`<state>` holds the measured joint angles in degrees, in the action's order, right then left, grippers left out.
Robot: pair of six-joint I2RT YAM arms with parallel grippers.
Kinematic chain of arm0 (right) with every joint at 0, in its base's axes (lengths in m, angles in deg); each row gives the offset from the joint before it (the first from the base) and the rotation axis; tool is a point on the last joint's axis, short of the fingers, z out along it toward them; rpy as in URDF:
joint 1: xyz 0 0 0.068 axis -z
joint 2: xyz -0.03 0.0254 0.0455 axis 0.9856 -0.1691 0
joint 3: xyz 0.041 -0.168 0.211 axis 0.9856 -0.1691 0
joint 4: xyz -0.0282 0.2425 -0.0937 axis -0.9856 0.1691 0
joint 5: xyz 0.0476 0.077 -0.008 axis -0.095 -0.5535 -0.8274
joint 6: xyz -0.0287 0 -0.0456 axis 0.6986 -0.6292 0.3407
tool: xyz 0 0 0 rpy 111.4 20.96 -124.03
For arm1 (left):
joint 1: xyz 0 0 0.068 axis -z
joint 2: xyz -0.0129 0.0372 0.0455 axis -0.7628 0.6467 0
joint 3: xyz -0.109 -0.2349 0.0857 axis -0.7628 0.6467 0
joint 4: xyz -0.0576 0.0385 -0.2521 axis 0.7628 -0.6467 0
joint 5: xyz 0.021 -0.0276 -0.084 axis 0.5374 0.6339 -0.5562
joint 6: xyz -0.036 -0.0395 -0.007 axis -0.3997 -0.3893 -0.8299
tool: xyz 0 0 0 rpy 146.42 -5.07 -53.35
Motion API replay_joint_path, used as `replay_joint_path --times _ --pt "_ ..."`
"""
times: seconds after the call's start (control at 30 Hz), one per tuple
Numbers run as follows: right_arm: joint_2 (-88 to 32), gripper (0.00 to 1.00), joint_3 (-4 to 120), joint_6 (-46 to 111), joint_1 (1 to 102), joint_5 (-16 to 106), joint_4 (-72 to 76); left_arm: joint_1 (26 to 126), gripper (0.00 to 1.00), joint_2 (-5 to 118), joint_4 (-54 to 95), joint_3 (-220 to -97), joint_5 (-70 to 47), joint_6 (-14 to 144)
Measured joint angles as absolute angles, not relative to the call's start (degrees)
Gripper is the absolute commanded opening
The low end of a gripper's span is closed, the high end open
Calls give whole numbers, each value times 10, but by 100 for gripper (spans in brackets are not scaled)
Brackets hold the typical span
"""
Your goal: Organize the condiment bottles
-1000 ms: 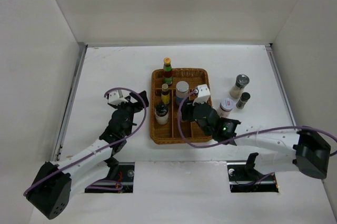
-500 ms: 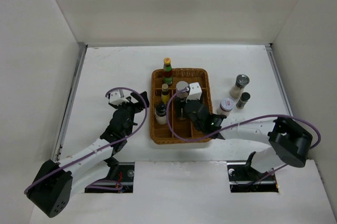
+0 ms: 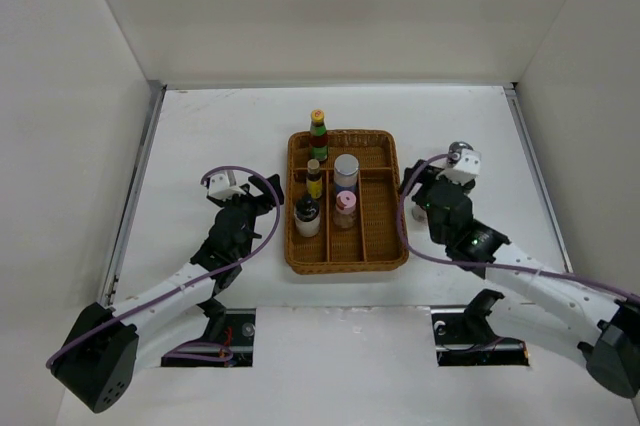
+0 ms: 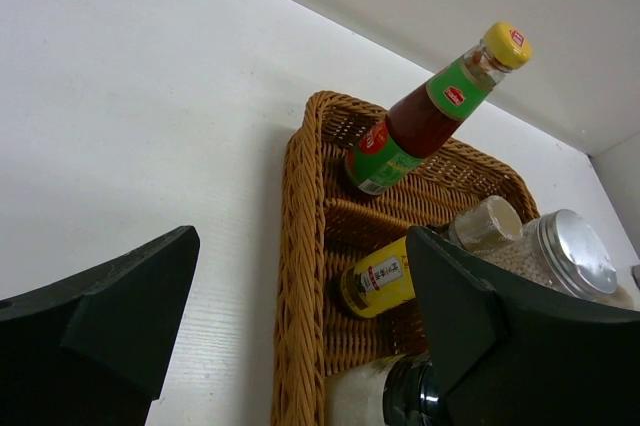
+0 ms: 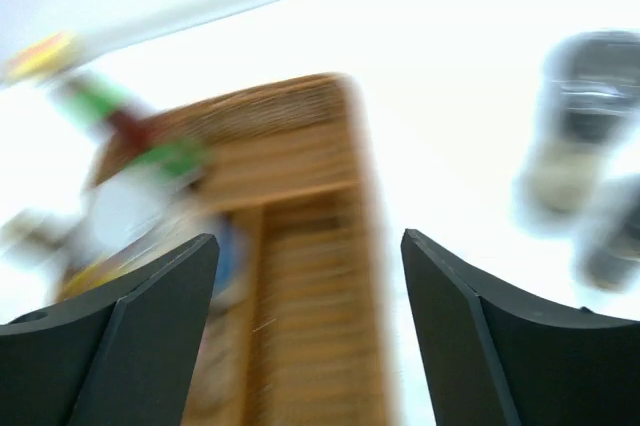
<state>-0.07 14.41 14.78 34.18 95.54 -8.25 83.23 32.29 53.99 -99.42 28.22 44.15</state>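
Observation:
The wicker tray (image 3: 388,246) holds a green-labelled yellow-capped bottle (image 3: 318,134), a small yellow-labelled bottle (image 3: 314,178), a dark bottle (image 3: 306,214), a blue-banded white-capped jar (image 3: 346,170) and a pink-lidded jar (image 3: 345,208). My right gripper (image 3: 415,184) is open and empty at the tray's right rim. A silver-topped shaker (image 3: 458,149) shows just behind its wrist. My left gripper (image 3: 265,196) is open and empty left of the tray. The left wrist view shows the green-labelled bottle (image 4: 430,111), the yellow-labelled bottle (image 4: 385,281) and the jar (image 4: 565,251). The right wrist view is blurred; two shakers (image 5: 585,116) show at right.
The tray rim (image 4: 300,346) lies between my left gripper's (image 4: 302,238) fingers in the left wrist view. My right gripper (image 5: 309,239) looks across the tray from its right side (image 5: 310,326). White walls enclose the table on three sides.
My right arm has swung from over the tray's middle to its right side. A pink-lidded jar now shows in the tray where the gripper was. The left arm has not moved.

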Motion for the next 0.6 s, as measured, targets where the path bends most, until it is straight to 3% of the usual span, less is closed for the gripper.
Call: replay_joint_path --times 0.1,0.33,0.6 --pt "-4 84 149 102 413 969 -3 832 85 323 540 -994 282 441" --pt "-68 90 148 49 459 956 106 832 85 322 540 -994 282 440" --pt "-119 79 145 39 486 910 90 833 85 332 540 -994 280 439"
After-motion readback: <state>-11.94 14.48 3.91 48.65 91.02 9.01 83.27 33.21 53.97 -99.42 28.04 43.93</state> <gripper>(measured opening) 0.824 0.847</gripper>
